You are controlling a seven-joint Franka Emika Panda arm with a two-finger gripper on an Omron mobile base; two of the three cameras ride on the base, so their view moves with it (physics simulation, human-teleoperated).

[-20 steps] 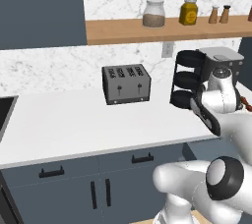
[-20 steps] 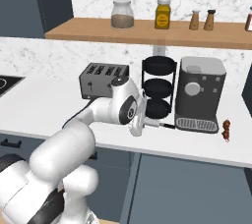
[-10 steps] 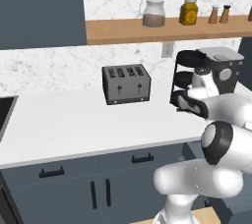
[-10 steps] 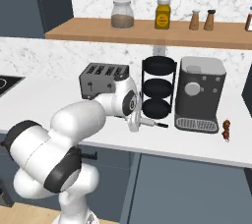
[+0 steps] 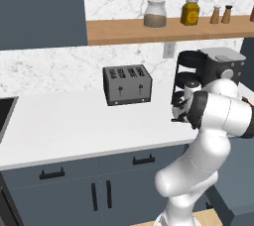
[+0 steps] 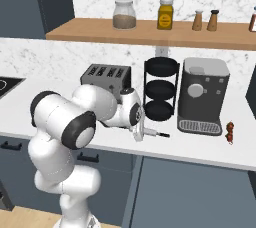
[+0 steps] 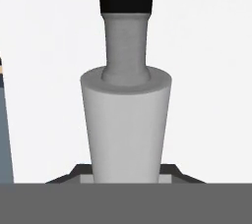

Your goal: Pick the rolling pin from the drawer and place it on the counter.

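Your pincer [image 6: 141, 133] is gripping the pin [image 6: 151, 133] by its thick barrel. The pin is lying level just above the table [image 6: 200, 149], pointing right toward the coffee machine [image 6: 202, 95].

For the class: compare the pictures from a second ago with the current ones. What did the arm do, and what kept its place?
The arm folded in and swung the gripper lower over the counter, carrying the rolling pin down toward the white top in front of the black tiered rack. The pin stays clamped between the fingers; it is not released. The toaster, coffee machine and shelf jars kept their places.
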